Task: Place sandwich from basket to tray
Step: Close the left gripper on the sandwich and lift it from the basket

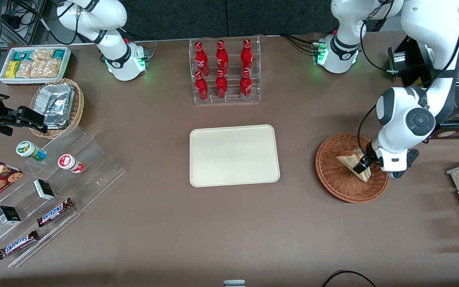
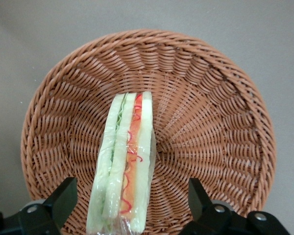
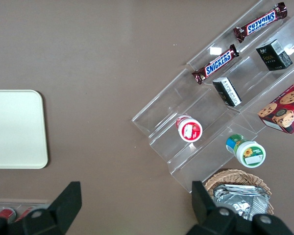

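While the small triangular sandwich wedge (image 2: pixel 123 161) of pale bread with red and green filling lies in the round reddish-brown woven wicker basket (image 1: pixel 333 175), the left arm's gripper (image 2: pixel 125 205) hangs low over it with its two black fingers (image 2: pixel 63 198) spread apart, one on each side of the wedge, and neither pad touching the bread. From the wrist camera the sandwich shows its cut edge upward, the filling stripes running along its length, and a clear film wrapper seems to cover it. It rests on the basket's floor near the middle, leaning slightly toward one wall.

Judging by its looks, the sandwich should be light and soft: the bread will give under pressure, and the film may be slippery. A hold across the two flat bread faces, about midway along the wedge, seems best, since there the slices back each other up and the filling is less likely to squeeze out. The squeeze should be gentle yet firm enough that the wrapper does not slide between the pads. The basket is light too and might shift or lift if a finger catches its weave.

The flat cream-coloured rectangular plastic tray (image 1: pixel 234 155) with rounded corners lies on the brown tabletop (image 1: pixel 229 227), well apart from the basket toward the parked arm's end.
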{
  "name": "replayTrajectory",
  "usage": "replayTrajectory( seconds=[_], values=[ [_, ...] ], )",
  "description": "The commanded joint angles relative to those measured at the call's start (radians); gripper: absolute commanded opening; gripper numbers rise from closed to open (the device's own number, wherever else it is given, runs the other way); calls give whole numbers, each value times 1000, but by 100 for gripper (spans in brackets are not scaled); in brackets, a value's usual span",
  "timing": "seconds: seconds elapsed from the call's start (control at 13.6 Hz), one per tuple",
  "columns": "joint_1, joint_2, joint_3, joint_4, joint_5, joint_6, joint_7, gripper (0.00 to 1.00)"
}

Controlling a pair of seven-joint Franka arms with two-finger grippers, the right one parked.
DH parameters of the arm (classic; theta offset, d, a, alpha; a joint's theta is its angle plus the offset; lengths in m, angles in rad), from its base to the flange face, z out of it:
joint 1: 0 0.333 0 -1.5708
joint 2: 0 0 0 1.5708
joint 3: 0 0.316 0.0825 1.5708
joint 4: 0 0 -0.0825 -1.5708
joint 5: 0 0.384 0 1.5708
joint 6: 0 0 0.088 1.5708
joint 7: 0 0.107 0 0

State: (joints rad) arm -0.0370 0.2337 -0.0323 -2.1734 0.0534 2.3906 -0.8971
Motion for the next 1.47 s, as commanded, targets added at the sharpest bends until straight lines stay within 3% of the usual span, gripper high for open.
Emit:
replayTrajectory(
  seconds=[0.0,0.22,0.37,0.51,0.66,0.73,0.95,1.39],
  values=[
    [-4,-28,-1,-45,-9,22,-25,100],
    [-4,-19,-1,-65,-17,24,-26,100],
    [-6,-7,-3,-78,-17,22,-26,91],
    [-14,-4,-3,-82,-17,13,-26,67],
    [-15,2,-3,-83,-17,-4,-26,17],
    [-15,1,-3,-79,-17,-27,-25,0],
    [-17,-17,-8,-17,-12,-152,-6,0],
    [-15,-24,-151,202,2,-445,90,0]
  ],
)
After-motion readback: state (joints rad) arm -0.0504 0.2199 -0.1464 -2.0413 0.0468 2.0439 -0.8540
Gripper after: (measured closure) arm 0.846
